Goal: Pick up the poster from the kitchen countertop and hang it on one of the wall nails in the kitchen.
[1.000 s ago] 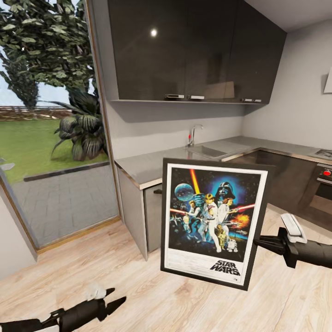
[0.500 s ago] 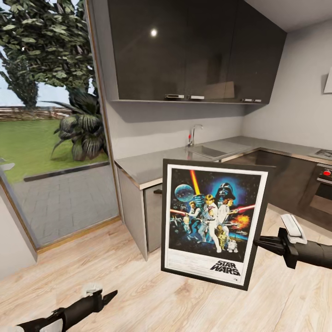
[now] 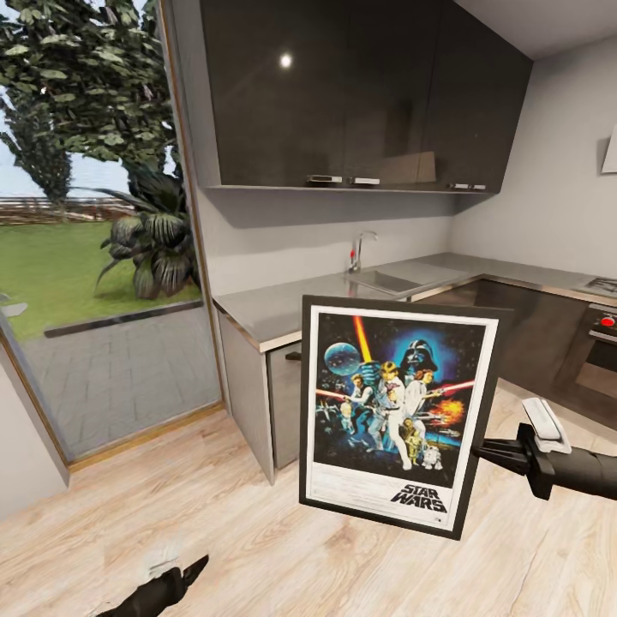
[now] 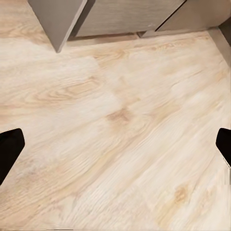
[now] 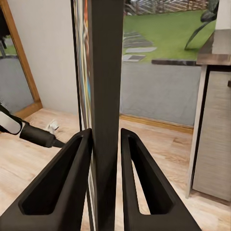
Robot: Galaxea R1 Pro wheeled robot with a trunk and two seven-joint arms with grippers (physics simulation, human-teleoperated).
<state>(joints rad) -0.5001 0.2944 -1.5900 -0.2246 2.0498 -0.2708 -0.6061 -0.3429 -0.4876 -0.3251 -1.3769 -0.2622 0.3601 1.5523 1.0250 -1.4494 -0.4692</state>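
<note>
1. Since the earlier pictures the left gripper (image 3: 184,572) has sunk toward the 7 o'clock corner of the head view, so that now just its dark tip and a bit of the arm show above the lower edge; the poster, the right arm and the room sit where they were.
2. At 9 o'clock a large glass pane (image 3: 94,257) looks onto grass, paving and leafy plants.
3. In the left wrist view the left gripper's two dark fingertips (image 4: 10,149) sit at opposite edges, spread wide apart, with bare wood floor (image 4: 120,120) between them and nothing held.
4. At 12 o'clock hang glossy dark cabinets (image 3: 360,94); below them the grey countertop (image 3: 283,308) carries a sink and chrome tap (image 3: 360,250).
5. The poster (image 3: 394,411) is off the countertop, held upright in the air just below centre, in front of the cabinet fronts. Its black lettering reads "STAR WARS"; the fine print beneath the picture is too small to read.
6. At 4 o'clock the right gripper (image 3: 490,452) pinches the poster's right edge. The right wrist view shows both fingers (image 5: 67,192) pressed against the frame's (image 5: 106,96) two faces, clamped on it.
</note>
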